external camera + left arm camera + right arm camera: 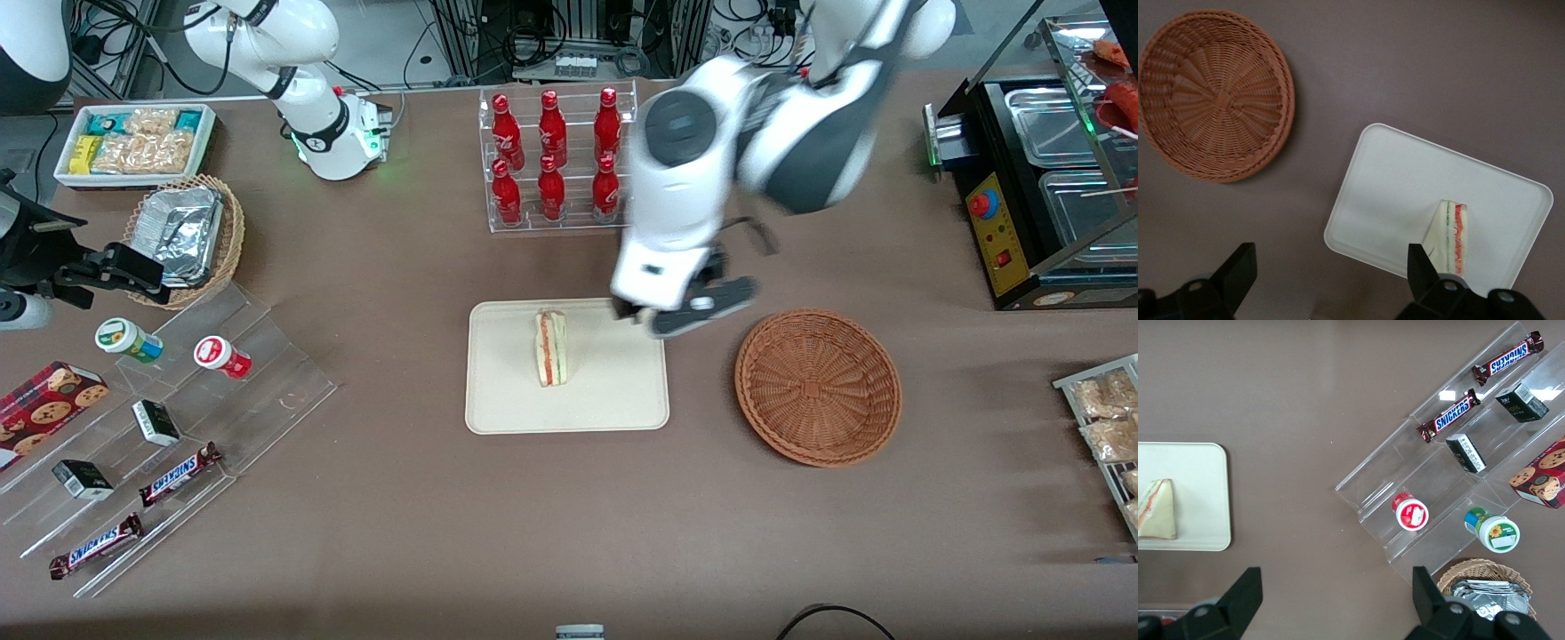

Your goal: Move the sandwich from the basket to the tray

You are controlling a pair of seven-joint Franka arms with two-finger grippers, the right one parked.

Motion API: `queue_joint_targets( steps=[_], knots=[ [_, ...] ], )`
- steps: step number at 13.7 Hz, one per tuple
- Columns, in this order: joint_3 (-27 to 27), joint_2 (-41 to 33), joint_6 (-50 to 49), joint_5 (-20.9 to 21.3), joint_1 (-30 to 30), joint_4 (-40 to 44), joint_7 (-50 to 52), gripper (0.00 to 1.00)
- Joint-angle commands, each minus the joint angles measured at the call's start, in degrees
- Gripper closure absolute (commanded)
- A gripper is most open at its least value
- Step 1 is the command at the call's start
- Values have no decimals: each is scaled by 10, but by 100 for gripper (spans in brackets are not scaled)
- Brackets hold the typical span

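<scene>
One sandwich (550,348) on the tray (507,409); basket (818,387) holds nothing.

Sandwich stands on edge near the tray's centre, filling stripes facing up in the front view. End effector (677,313) hovers above the tray's corner at about 1 o'clock from the sandwich, fingers (1421,267) spread wide, holding nothing. Basket sits on the counter (400,516) at roughly 3 o'clock from the tray, just apart from it. Handling judgement: wedge looks light, soft and easily crushed; layers could slide apart. Any regrasp best taken across the two flat bread faces, low force, not on the filling edge. Placement appears complete.
</scene>
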State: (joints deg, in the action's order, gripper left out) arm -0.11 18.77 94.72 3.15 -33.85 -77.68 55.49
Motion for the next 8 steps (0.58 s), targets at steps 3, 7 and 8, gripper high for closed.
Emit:
queue_joint_targets(
  steps=[3, 7, 8],
  knots=[
    [-6, -79, -64, -23, 109, -44, -131, 1],
    [-6, -123, -119, -21, 242, -55, -348, 1],
    [-6, -130, -130, -21, 275, -55, -401, 1]
  ],
)
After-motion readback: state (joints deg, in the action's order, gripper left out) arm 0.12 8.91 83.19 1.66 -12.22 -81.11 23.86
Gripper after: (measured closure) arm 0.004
